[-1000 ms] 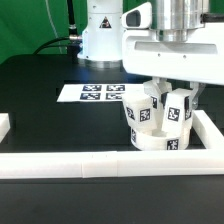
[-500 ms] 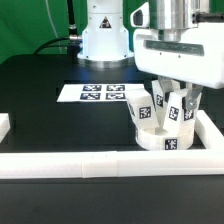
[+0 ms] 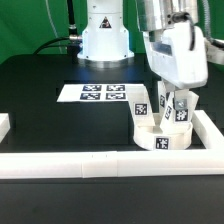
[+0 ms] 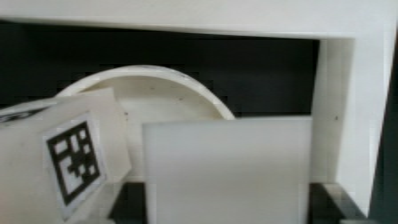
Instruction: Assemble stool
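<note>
So the stool's round seat (image 3: pixel 160 136) sits on the black table (image 3: pixel 50 100), tucked into the corner where the white border rails (image 3: pixel 90 163) meet, over on the exterior view's right. It touches or nearly touches the front rail. A tag shows on its side wall facing the camera.

3 legs stand upright on top of the seat: 1 leg (image 3: pixel 141 107) toward the exterior view's left, and 2 close together (image 3: pixel 179 108) toward the right, all with black-and-white tags on them.

The gripper (image 3: pixel 178 88) hangs right above one of the right-hand legs, with most of that leg in view below the big white arm body. From the exterior view I honestly can't tell if the fingers are clamped on that leg or just loose around it. The wrist view doesn't help much: it's filled by a blurry white block (image 4: pixel 222 170) up close, a tagged leg (image 4: pixel 75 155) tilted beside it, and the curved seat rim (image 4: pixel 160 85) behind.

The marker board (image 3: pixel 100 93) lies flat on the table near the robot base (image 3: pixel 105 40), well apart from the seat.
</note>
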Action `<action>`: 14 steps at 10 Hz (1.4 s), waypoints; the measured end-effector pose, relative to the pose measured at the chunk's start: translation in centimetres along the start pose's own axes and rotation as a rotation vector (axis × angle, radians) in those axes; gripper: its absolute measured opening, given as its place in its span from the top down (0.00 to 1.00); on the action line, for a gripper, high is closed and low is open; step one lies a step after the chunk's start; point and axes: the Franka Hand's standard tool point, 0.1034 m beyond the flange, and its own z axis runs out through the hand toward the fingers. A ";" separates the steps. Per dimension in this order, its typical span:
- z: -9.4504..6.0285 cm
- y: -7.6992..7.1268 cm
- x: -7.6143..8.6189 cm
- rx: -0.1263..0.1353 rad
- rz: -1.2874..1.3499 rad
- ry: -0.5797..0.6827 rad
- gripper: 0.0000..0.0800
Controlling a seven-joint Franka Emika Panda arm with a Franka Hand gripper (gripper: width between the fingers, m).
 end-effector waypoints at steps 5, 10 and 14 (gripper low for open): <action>0.1 0.3 -1.0 0.052 0.363 -0.014 0.58; -1.3 -0.8 -1.2 0.075 0.286 -0.026 0.20; -2.8 -1.5 -1.4 0.095 0.059 -0.031 0.19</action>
